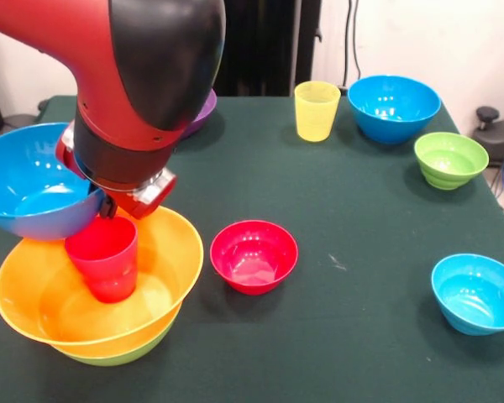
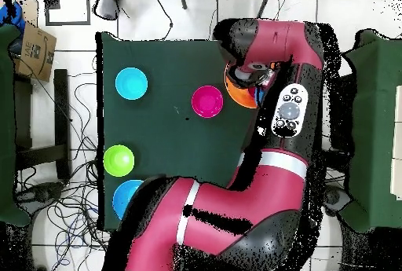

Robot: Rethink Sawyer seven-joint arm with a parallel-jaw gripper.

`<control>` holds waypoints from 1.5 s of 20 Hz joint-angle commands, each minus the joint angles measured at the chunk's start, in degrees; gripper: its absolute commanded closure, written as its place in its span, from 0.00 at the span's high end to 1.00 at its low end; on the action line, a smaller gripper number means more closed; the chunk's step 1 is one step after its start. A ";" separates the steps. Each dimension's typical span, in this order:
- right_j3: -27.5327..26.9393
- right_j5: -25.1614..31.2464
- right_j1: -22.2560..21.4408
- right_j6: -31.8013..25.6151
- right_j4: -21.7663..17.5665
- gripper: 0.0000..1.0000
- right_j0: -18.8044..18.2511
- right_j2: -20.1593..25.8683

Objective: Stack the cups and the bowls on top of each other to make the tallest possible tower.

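The tower stands at the front left: a large orange bowl (image 1: pixel 164 252) nested in a lime-green bowl (image 1: pixel 109 354), with a red cup (image 1: pixel 105 256) upright inside. My gripper (image 1: pixel 107 205) hangs just above the cup, shut on the rim of a medium blue bowl (image 1: pixel 25 180). That bowl is tilted and held over the orange bowl's left rim. In the overhead view the arm hides most of the orange bowl (image 2: pixel 238 97) and the gripper (image 2: pixel 251 75). The yellow cup (image 1: pixel 317 109) stands upright at the far side.
A small red bowl (image 1: pixel 254 256) sits just right of the tower. A blue bowl (image 1: pixel 393 107), a ribbed green bowl (image 1: pixel 450 159) and a small blue bowl (image 1: pixel 477 292) line the right side. A purple bowl (image 1: pixel 202 113) peeks from behind the arm.
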 commanded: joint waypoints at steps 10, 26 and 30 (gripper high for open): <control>3.79 0.59 -2.15 4.42 1.75 0.00 2.10 1.79; 3.40 1.08 -1.51 6.72 3.42 0.00 3.77 1.59; 3.35 0.83 -1.25 6.93 3.78 0.00 3.99 1.52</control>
